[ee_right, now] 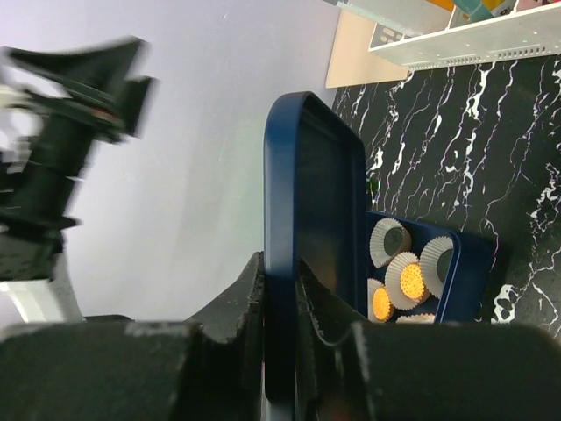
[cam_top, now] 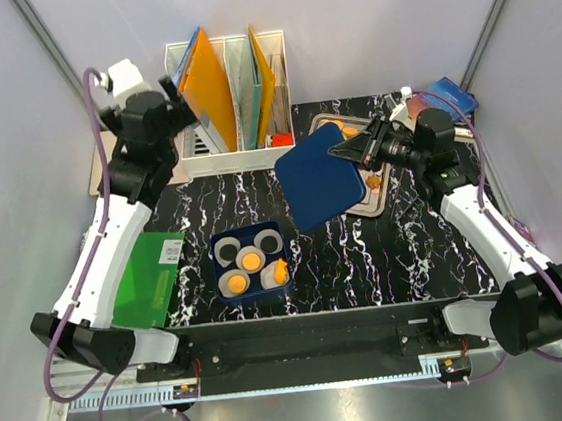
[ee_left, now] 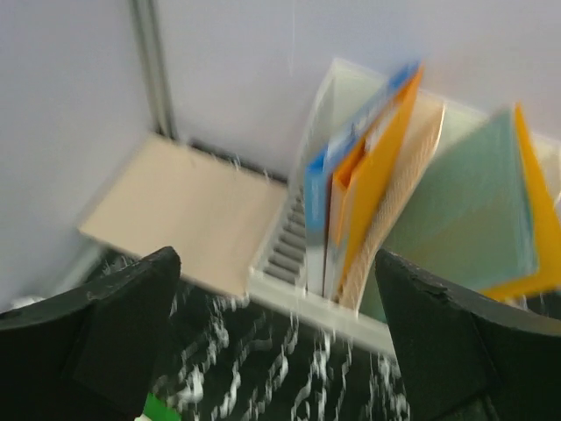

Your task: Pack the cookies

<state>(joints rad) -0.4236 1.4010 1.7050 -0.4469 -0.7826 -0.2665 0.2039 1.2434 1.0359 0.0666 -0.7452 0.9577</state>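
Small flat round cookies (cam_top: 252, 261), orange and black, sit in white paper cups (cam_top: 236, 284) inside a dark blue square box (cam_top: 217, 273), down and off to one side of the right jaws.

The right gripper (cam_top: 361, 158) is clamped on the edge of a flat dark blue plastic lid (cam_top: 320, 178), which hangs tilted and hides part of a shallow tray (cam_top: 324, 119) under the jaws. The left gripper (ee_left: 276, 267) gapes wide and empty. Beyond its jaws is a white file rack (ee_left: 285, 254), badly blurred.
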